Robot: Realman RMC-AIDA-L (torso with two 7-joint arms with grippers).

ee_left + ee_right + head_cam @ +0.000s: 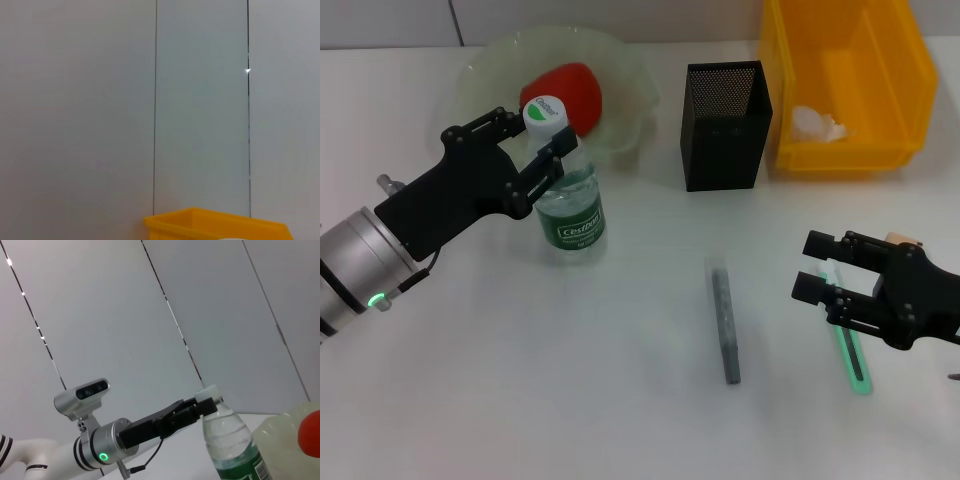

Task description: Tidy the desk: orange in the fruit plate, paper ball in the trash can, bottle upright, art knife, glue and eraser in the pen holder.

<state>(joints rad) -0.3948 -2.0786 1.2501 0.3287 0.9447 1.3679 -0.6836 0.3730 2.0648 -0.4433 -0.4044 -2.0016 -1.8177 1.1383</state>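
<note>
Clear plastic bottle (570,195): standing upright on the white table (520,380), just in front of the fruit plate, its white cap at the top.
Left pincer (535,135): reaching in from the left, its black fingers (555,160) sitting on either side of the bottle's neck just under the cap; the right wrist view is showing them pinching the neck, so the pincer is pressed together on the bottle.
Right pincer (822,268): hovering low over the table's right front, fingers spread, with nothing between them.
Fruit plate (485,60): pale green, sitting at the back left and holding a red-orange fruit (565,92), probably the orange.
Pen holder (725,125): black mesh, standing upright at the back centre.
Trash can (850,80): a yellow bin at the back right, holding the white paper ball (817,124).
Grey stick (724,322): lying flat at the centre front, apart from both arms.
Green stick (852,355): lying flat beneath the right pincer, partly hidden by it.
</note>
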